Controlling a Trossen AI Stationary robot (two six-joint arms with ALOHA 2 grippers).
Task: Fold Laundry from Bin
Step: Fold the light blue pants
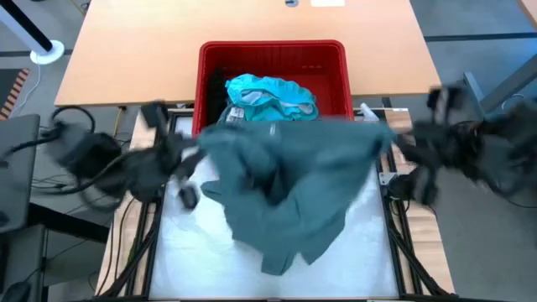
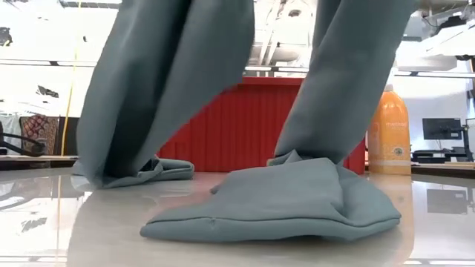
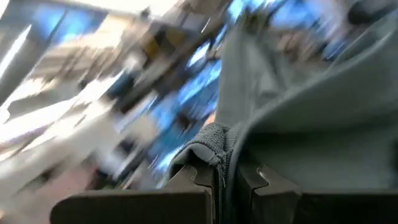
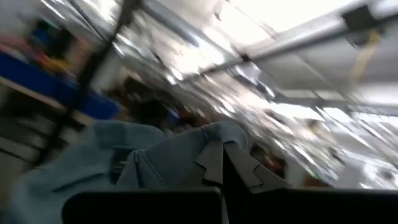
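A grey-green garment is held up by two corners over the middle of the table, its lower folds resting on the surface just in front of the bin. The left gripper is clamped on one corner near the table's left edge, and the right gripper is pinched on the other near the right edge. No fold has been made yet. A teal garment remains in the bin, so most of the task is judged to be left.
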